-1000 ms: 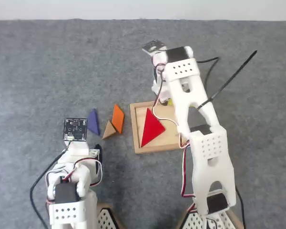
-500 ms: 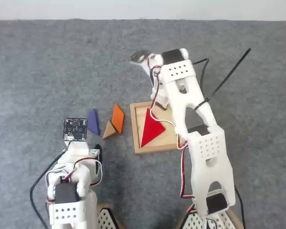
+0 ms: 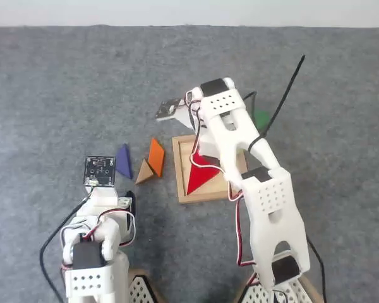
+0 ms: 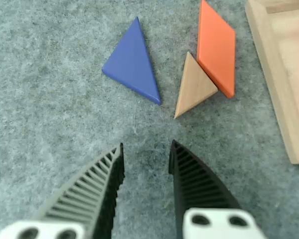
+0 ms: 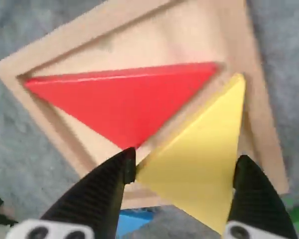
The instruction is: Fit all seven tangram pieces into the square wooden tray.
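The square wooden tray (image 3: 182, 189) lies mid-table with a large red triangle (image 3: 199, 175) inside it. In the right wrist view my right gripper (image 5: 187, 159) hangs over the tray (image 5: 65, 47), shut on a yellow triangle (image 5: 199, 164) that sits beside the red triangle (image 5: 124, 102) and overlaps the tray's rim. Left of the tray lie a blue triangle (image 3: 123, 161), a small tan triangle (image 3: 144, 171) and an orange parallelogram (image 3: 156, 156). My left gripper (image 4: 147, 144) stands open and empty just short of the tan triangle (image 4: 193, 87).
A green piece (image 3: 260, 118) lies on the grey carpet behind the right arm (image 3: 240, 145). A bit of a blue piece (image 5: 134, 219) shows beside the tray in the right wrist view. The left arm (image 3: 95, 246) sits at the near left.
The right arm has swung left and nearer, over the tray, which uncovered the green piece behind it. The left arm and the loose pieces have not moved.
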